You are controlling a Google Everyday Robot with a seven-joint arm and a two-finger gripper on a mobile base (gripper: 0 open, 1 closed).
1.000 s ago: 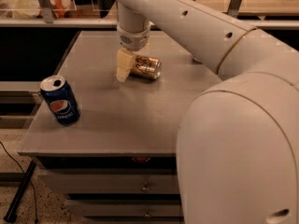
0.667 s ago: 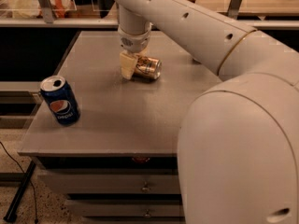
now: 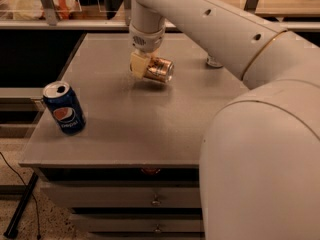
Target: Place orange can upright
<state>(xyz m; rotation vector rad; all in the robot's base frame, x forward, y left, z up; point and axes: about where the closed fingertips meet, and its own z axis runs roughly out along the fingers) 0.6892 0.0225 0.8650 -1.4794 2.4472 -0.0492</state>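
The gripper (image 3: 146, 68) is reaching down over the far middle of the grey table (image 3: 125, 129), its fingers clasping the orange can (image 3: 161, 69), which is lying sideways with one end facing right. A blue Pepsi can (image 3: 64, 107) is standing upright at the near left, well apart.

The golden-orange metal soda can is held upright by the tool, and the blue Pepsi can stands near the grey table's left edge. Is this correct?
No. In the camera view the tool holds the golden-orange metal soda can on its side, not upright. The blue Pepsi can does stand near the left edge of the grey table.
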